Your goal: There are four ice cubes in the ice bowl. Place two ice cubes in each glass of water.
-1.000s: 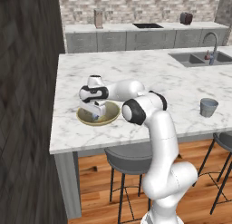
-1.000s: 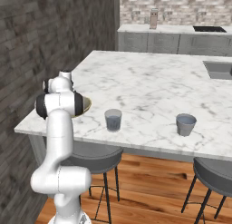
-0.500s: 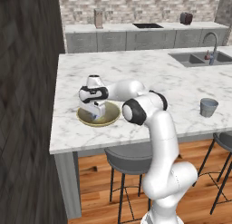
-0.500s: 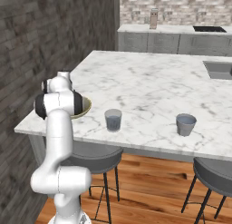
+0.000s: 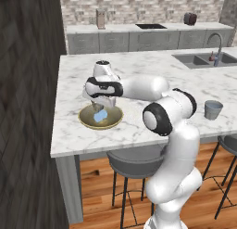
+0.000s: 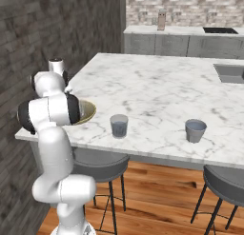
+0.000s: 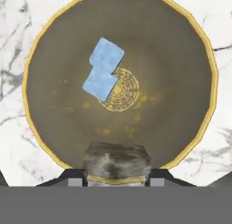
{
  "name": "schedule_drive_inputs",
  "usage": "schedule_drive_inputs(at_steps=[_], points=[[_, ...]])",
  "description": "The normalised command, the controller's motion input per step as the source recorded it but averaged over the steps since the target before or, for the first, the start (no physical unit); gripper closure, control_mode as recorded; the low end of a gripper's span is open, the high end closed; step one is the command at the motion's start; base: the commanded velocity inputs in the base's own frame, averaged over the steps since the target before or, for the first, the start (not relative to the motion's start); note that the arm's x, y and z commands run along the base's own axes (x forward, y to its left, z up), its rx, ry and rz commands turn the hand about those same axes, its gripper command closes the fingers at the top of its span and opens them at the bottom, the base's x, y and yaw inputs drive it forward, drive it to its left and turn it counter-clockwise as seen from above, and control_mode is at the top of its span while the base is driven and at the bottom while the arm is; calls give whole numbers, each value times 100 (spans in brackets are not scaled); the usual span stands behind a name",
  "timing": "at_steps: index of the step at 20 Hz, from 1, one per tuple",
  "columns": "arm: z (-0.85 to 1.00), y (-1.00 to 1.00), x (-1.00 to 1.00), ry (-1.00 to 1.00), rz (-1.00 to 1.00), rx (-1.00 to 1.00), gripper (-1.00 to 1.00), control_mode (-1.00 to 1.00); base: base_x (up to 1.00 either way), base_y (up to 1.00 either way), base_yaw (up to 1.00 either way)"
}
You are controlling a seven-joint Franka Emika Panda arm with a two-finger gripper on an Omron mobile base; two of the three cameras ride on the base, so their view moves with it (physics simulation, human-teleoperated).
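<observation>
While fingers clamp an ice cube, the ice bowl sits on the marble island

Marble island standing on wood floor, stools tucked under, brick backsplash running behind.

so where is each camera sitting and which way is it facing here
Left base view: behind the arm's left, facing over the white marble island; arm reaches to the wide brassy bowl.
Right base view: behind its right; arm at left, two grey-blue tumblers ahead.
Hand view: straight down into the bowl, onto two pale blue ice cubes.
All share the bowl.
</observation>
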Motion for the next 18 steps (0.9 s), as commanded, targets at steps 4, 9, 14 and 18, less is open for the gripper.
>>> schedule_drive_inputs(at_steps=[4,9,14,18], points=[[91,-100,-88,-33,46,0,100,-100,0,0,0],[66,-100,-73,-3,32,0,100,-100,0,0,0],[28,-97,-22,23,19,0,100,-100,0,0,0],[0,-14,1,5,8,0,100,-100,0,0,0]])
